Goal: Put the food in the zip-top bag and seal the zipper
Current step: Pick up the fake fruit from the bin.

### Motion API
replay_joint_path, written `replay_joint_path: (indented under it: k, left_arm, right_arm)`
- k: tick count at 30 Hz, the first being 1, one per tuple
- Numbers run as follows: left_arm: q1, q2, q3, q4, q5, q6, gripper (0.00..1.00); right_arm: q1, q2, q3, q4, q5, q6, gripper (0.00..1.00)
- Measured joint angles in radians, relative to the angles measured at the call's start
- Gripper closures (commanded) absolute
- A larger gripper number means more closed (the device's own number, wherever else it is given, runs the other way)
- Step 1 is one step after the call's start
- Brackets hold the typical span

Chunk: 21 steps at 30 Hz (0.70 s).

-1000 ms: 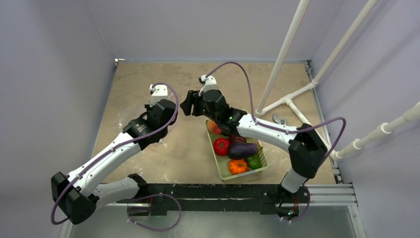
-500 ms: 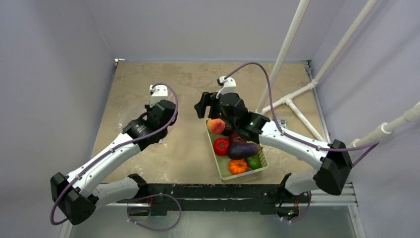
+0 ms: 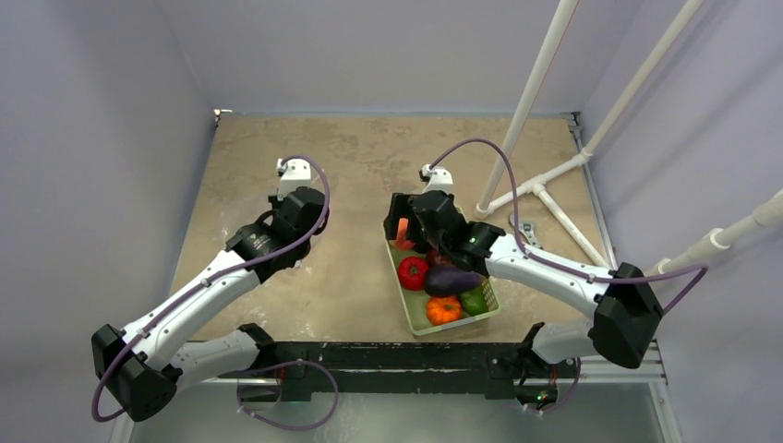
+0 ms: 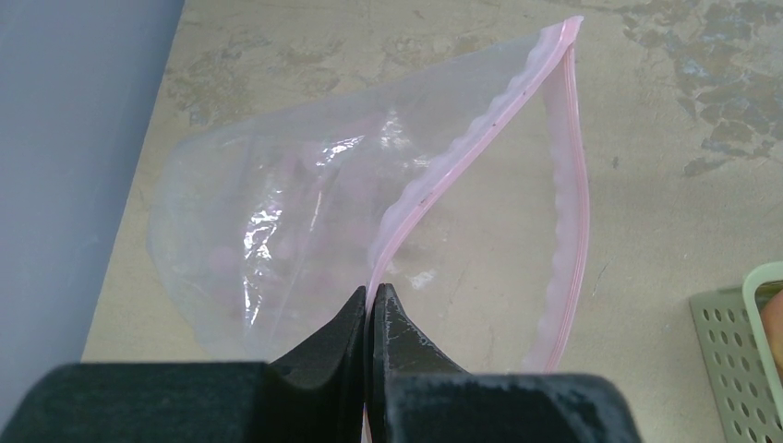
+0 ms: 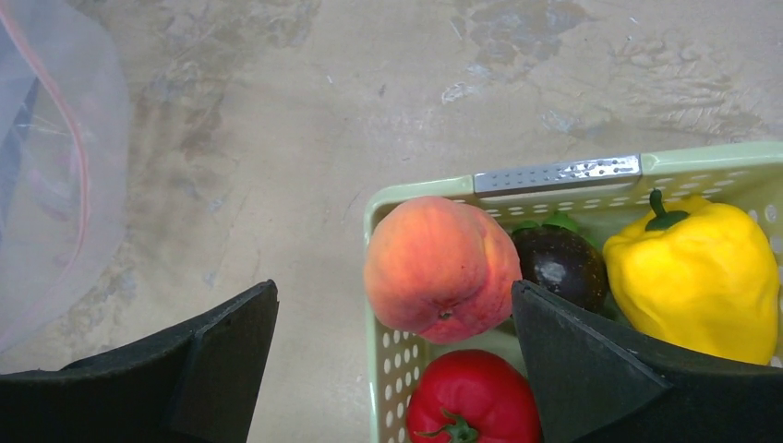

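Over the basket (image 5: 554,175), right fingers (image 5: 222,360) spread astride peach (image 5: 441,268); left fingers (image 4: 346,332) pinching zipper (image 4: 462,157)

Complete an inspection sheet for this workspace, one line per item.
Surface: tan mottled table, stained.
Job's things: clear zip-top bag, mouth held open, pink zipper unsealed; peach, yellow pepper, tomato in the pale green basket.
Clutter: small grey item beside the pipes, unclear.
Grippers: left gripper shut on the zipper; right gripper open, fingers either side of the peach.
Cables: purple cable looped over each arm.
Surroundings: lilac walls, white pipes.
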Motion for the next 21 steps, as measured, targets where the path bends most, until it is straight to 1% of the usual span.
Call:
replay_joint_path:
  k: [12,21]
  left_arm:
    - [0.0,-0.006,-0.011,0.0,0.005,0.0,1.0]
    - [0.0,-0.007,-0.011,0.0,0.011,0.0,1.0]
  right_arm:
    - [-0.049,0.11,-0.023,0.018,-0.018,0.009,0.02]
    - [-0.062,0.131,-0.039,0.058,-0.066,0.008,0.1]
